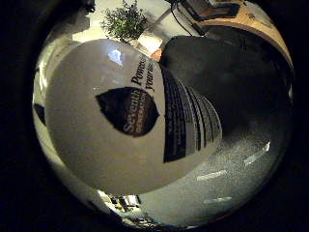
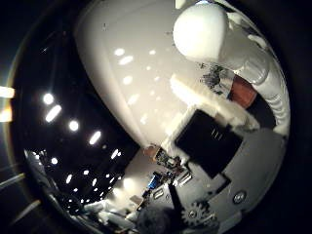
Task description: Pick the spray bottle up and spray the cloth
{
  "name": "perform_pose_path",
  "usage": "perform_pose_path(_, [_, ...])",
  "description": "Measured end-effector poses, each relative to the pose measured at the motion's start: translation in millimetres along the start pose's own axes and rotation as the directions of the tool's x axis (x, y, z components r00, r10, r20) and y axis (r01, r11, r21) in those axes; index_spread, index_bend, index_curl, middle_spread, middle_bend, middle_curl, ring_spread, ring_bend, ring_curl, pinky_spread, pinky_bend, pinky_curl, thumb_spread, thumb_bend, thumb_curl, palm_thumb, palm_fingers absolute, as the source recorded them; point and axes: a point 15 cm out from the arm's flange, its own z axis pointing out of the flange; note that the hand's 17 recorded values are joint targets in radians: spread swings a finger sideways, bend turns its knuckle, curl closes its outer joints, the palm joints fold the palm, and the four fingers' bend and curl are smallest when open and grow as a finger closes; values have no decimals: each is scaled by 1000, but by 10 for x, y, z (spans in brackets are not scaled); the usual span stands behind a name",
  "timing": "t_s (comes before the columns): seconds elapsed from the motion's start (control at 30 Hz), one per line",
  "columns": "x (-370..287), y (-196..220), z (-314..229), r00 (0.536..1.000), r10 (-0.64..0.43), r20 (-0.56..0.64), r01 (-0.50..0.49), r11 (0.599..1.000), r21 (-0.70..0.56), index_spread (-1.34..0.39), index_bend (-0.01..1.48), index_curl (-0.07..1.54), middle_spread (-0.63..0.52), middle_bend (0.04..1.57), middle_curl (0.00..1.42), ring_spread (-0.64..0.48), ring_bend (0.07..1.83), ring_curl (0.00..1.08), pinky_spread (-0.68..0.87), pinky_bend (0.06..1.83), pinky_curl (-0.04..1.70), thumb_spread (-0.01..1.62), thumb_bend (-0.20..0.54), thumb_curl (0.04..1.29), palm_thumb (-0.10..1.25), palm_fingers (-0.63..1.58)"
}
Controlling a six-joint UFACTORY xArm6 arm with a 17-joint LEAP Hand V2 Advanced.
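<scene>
The white spray bottle (image 1: 106, 116) with a dark label fills most of the right little finger side palm view, so it is close against the palm. In the right thumb side palm view its smooth white body (image 2: 132, 73) curves across the picture. My hand (image 2: 229, 122) lies against the bottle, and a finger with a rounded white fingertip (image 2: 203, 29) is curled onto its side. The black and geared parts of the hand show beside it.
Beyond the bottle, the right little finger side palm view shows a grey surface (image 1: 246, 106), a green plant (image 1: 124, 19) and a wooden tabletop edge (image 1: 256, 14). The right thumb side palm view shows ceiling lights (image 2: 58, 112) past the bottle.
</scene>
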Motion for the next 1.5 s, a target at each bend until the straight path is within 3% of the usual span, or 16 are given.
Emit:
perform_pose_path(0.13, [-24, 13, 12, 1000, 4, 11, -4, 1000, -5, -527, 349, 411, -452, 833, 769, -309, 1247, 596, -388, 1387, 429, 798, -28, 533, 860, 1176])
perform_pose_path(0.27, [-35, 9, -1, 1000, 1, 15, -1, 1000, -4, -506, 674, 601, -412, 970, 879, -276, 1290, 638, -324, 1408, 480, 842, -31, 538, 835, 1210])
perform_pose_path(0.33, [-69, 23, 8, 1000, -1, 30, 1, 1000, -9, -449, 874, 684, -382, 1017, 913, -264, 1301, 653, -304, 1391, 494, 939, -8, 547, 841, 1228])
perform_pose_path(0.43, [-196, 50, 19, 996, 6, 88, -4, 1000, -19, -357, 1037, 747, -335, 1102, 952, -248, 1327, 673, -281, 1400, 522, 1080, 77, 624, 984, 1205])
perform_pose_path(0.6, [-325, 89, 35, 990, 45, 130, -40, 998, -46, -292, 1094, 754, -282, 1167, 971, -234, 1380, 693, -268, 1405, 559, 1122, 101, 726, 1054, 1177])
perform_pose_path(1.03, [-535, 58, -165, 994, 32, 102, -24, 997, -73, -262, 1146, 729, -233, 1211, 964, -216, 1419, 691, -267, 1383, 613, 1118, 44, 916, 1059, 1169])
perform_pose_path(1.37, [-928, 224, -394, 999, -17, -47, 5, 972, -235, -259, 1168, 717, -226, 1223, 957, -218, 1434, 682, -270, 1367, 635, 1105, 2, 1009, 1059, 1172])
perform_pose_path(1.5, [-1308, 386, -389, 998, -42, -49, 25, 948, -316, -255, 1176, 710, -224, 1227, 955, -218, 1437, 680, -271, 1361, 642, 1103, -5, 1036, 1056, 1172])
